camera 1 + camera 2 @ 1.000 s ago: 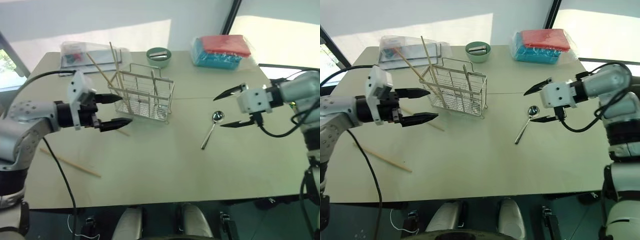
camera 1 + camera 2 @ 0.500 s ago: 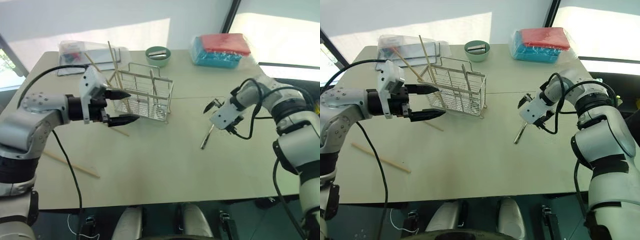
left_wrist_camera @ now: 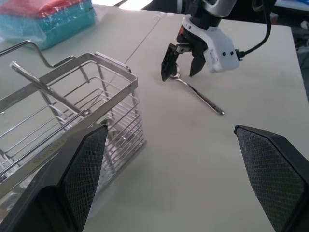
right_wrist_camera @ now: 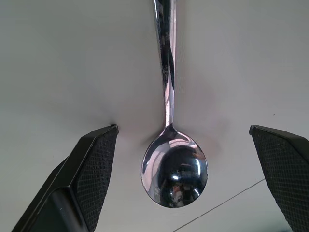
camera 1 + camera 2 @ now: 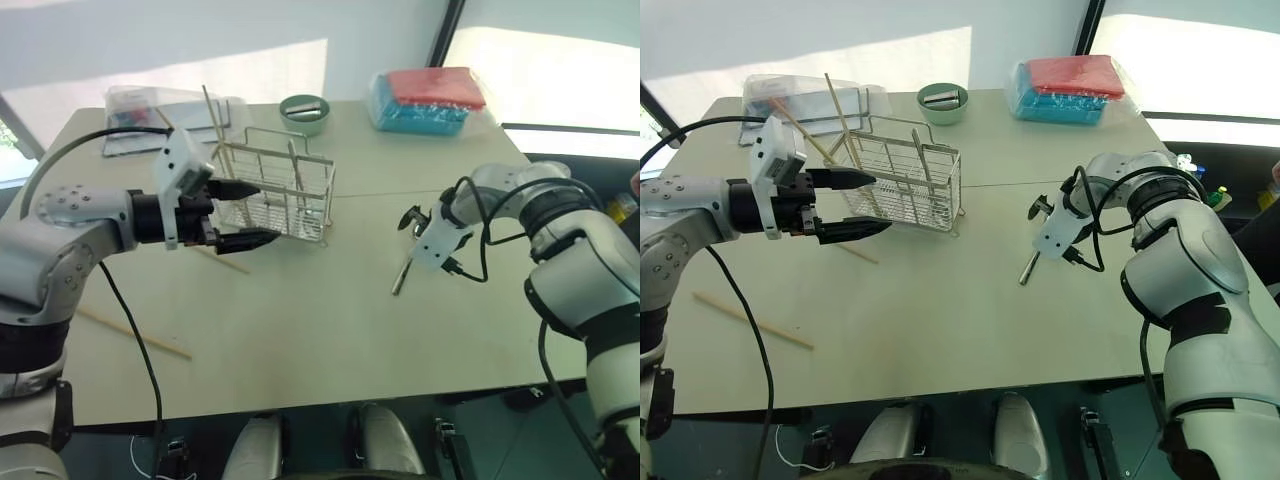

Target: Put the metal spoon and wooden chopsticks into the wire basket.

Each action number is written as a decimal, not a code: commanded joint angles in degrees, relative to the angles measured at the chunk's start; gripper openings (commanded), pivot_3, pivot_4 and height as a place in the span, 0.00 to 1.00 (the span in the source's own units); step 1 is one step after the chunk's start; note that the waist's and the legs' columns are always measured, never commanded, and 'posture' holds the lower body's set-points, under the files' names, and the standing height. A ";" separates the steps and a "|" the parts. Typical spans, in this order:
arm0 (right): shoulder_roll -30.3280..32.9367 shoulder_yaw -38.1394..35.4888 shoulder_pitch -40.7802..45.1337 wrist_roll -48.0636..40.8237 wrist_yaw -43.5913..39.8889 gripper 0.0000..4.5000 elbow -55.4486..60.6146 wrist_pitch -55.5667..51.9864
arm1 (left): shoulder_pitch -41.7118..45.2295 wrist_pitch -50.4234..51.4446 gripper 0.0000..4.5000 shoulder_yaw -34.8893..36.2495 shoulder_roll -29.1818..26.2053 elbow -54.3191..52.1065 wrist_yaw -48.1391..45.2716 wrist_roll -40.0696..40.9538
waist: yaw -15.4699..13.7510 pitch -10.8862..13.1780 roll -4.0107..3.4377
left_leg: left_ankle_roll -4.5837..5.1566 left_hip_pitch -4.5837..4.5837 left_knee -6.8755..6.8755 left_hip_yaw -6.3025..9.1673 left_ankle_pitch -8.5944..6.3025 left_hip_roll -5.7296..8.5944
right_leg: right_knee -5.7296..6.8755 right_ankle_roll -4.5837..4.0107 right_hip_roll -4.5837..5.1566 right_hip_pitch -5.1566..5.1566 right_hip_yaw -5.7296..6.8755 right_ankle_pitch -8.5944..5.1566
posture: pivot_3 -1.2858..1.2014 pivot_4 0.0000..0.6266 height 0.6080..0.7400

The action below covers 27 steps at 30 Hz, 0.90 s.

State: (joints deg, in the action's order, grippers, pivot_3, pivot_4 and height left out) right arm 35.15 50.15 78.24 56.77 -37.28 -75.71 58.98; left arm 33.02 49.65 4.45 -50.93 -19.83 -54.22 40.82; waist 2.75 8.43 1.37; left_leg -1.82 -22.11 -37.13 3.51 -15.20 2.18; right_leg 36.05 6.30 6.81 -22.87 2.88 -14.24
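A pale surface (image 5: 330,330) carries a wire basket (image 5: 275,195) left of centre, several wooden chopsticks (image 5: 212,120) standing in it. The metal spoon (image 5: 405,268) lies flat to its right, well apart. One loose chopstick (image 5: 130,332) rests near the left front edge. At the back sit a small green bowl (image 5: 302,111), a clear plastic packet (image 5: 150,108) and wrapped red and blue cloths (image 5: 425,100).
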 commanded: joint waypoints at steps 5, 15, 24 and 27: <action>-1.82 1.17 1.71 1.62 1.45 0.88 -1.12 2.44 | -2.22 -0.42 1.00 1.65 -1.98 -1.93 -1.82 1.02 | -0.09 -0.01 0.06 | 0.07 0.06 0.01 -0.01 -0.04 0.00 | 0.07 -0.07 -0.02 0.01 -0.06 -0.05 | 0.52 0.24 0.45; -1.65 0.57 1.48 0.96 1.02 0.27 -1.44 3.50 | -0.08 -0.95 1.00 1.58 -0.39 0.28 -0.83 0.65 | -0.04 0.02 0.12 | -0.03 0.05 0.05 -0.03 0.02 0.01 | 0.11 -0.08 -0.07 -0.11 -0.21 -0.05 | 0.52 0.24 0.45; -2.00 1.69 0.47 1.59 -0.06 0.27 -1.15 5.15 | 0.53 -1.51 1.00 1.10 0.54 0.46 -0.19 0.34 | -0.14 0.02 0.12 | 0.00 0.04 0.04 -0.03 0.00 0.03 | 0.11 -0.08 -0.07 -0.11 -0.24 -0.05 | 0.52 0.24 0.45; -1.83 1.77 0.10 1.58 -0.84 0.27 -1.37 5.25 | 0.65 -1.35 1.00 1.26 0.72 0.37 0.03 0.38 | -0.16 0.01 0.13 | 0.00 0.04 0.04 -0.02 0.00 0.03 | 0.12 -0.08 -0.07 -0.10 -0.25 -0.05 | 0.52 0.24 0.45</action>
State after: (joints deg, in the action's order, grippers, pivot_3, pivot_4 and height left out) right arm 33.61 51.46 78.83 58.33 -37.55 -77.31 62.90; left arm 32.33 49.10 4.78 -50.21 -18.86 -54.49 41.20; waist 2.59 8.44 1.50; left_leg -1.82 -22.07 -37.09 3.49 -15.20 2.21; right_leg 36.17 6.22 6.73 -22.97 2.63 -14.29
